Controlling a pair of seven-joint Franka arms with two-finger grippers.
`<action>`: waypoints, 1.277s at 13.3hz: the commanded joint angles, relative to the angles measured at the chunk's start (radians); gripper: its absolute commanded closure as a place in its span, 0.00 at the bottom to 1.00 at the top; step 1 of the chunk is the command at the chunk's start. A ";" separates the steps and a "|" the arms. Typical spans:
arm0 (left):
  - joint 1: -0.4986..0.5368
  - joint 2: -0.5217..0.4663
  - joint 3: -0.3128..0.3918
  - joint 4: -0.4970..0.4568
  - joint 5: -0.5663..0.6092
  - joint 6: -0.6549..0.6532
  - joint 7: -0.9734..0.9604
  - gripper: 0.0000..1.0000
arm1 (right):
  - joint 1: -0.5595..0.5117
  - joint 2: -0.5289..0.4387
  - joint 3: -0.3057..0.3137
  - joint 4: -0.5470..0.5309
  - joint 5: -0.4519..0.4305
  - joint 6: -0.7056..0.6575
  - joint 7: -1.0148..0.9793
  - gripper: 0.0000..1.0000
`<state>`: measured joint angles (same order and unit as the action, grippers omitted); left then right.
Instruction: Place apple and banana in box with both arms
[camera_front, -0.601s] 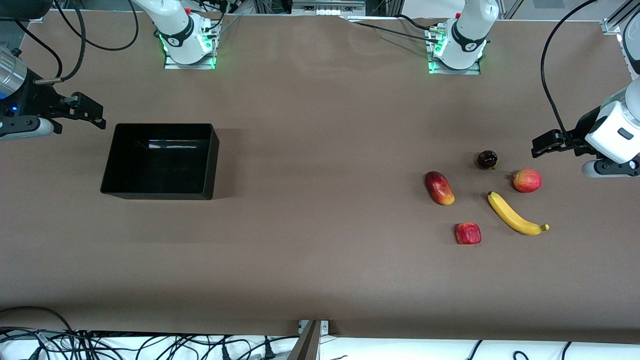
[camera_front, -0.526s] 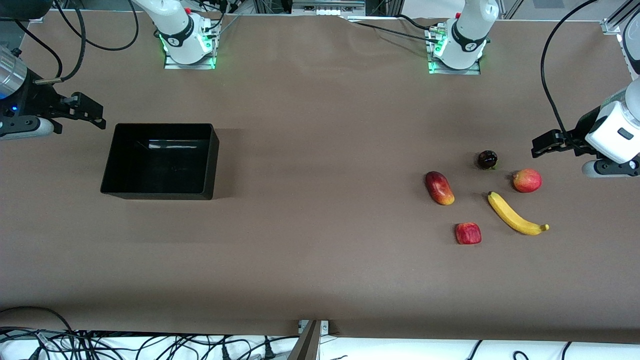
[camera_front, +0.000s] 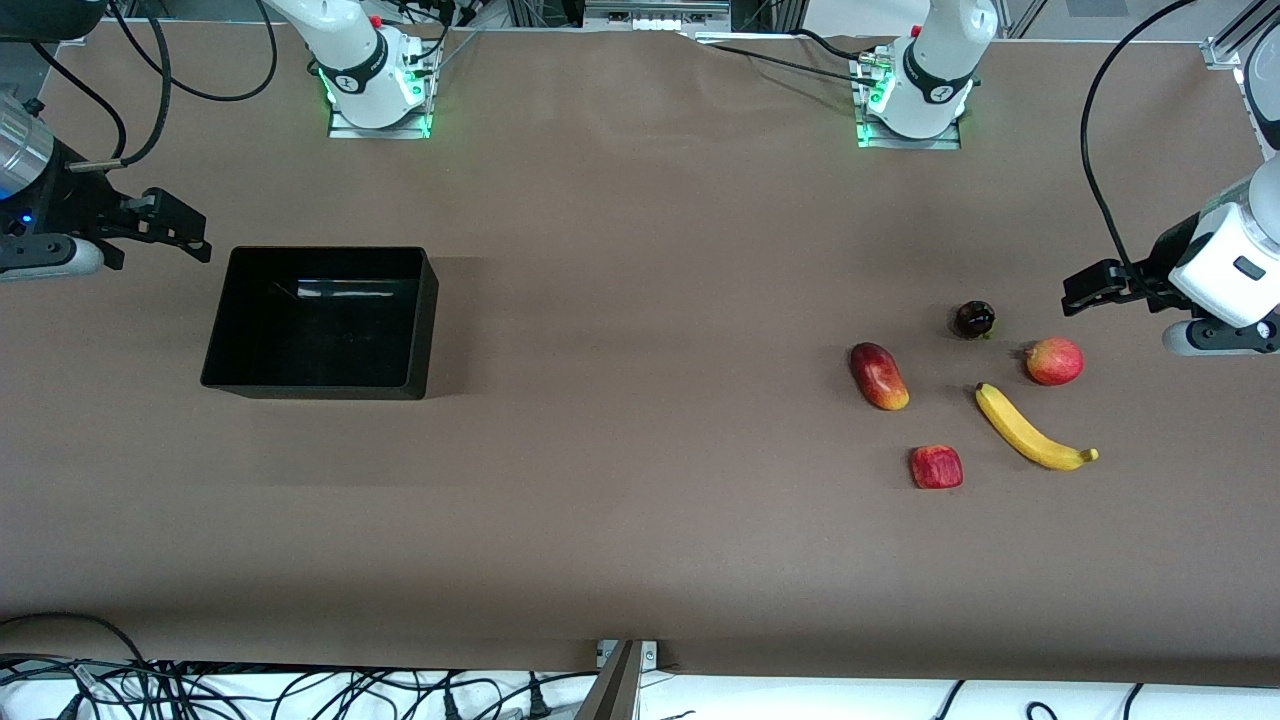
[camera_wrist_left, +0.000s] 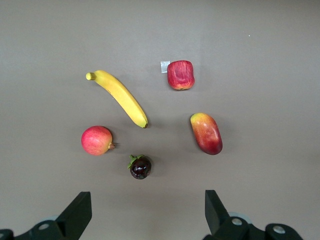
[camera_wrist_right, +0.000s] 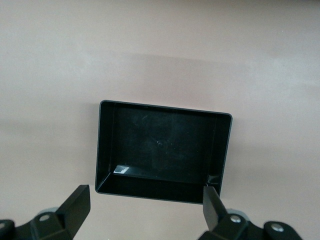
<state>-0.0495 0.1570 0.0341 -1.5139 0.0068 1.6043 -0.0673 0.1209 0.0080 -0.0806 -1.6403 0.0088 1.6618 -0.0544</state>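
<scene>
Brown surface (camera_front: 640, 520): nothing has shifted in the last half-second. Apple (camera_front: 936, 467) and banana (camera_front: 1035, 427) lie untouched, box (camera_front: 320, 322) empty. Left hand (camera_front: 1090, 288) and right hand (camera_front: 175, 222) hover, both open. Task unstarted.

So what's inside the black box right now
Nothing: the box shows only its bare glossy floor in the right wrist view. The front view hides a strip of floor at its nearest wall. The apple and banana lie on the table.

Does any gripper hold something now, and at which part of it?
Nothing is held. The left gripper is open above the fruits; the right gripper is open beside the box.
</scene>
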 joint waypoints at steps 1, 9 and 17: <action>-0.010 0.018 0.004 0.034 0.001 -0.021 -0.009 0.00 | -0.009 0.052 0.002 0.016 -0.004 0.016 -0.005 0.00; -0.010 0.018 0.004 0.034 -0.001 -0.021 -0.008 0.00 | -0.017 0.131 -0.033 -0.071 -0.055 0.013 -0.021 0.00; -0.010 0.018 0.004 0.035 -0.004 -0.021 -0.008 0.00 | -0.018 0.138 -0.166 -0.553 -0.055 0.588 -0.036 0.00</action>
<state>-0.0535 0.1579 0.0342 -1.5136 0.0068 1.6041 -0.0678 0.1072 0.1737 -0.2309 -2.0814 -0.0316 2.1307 -0.0789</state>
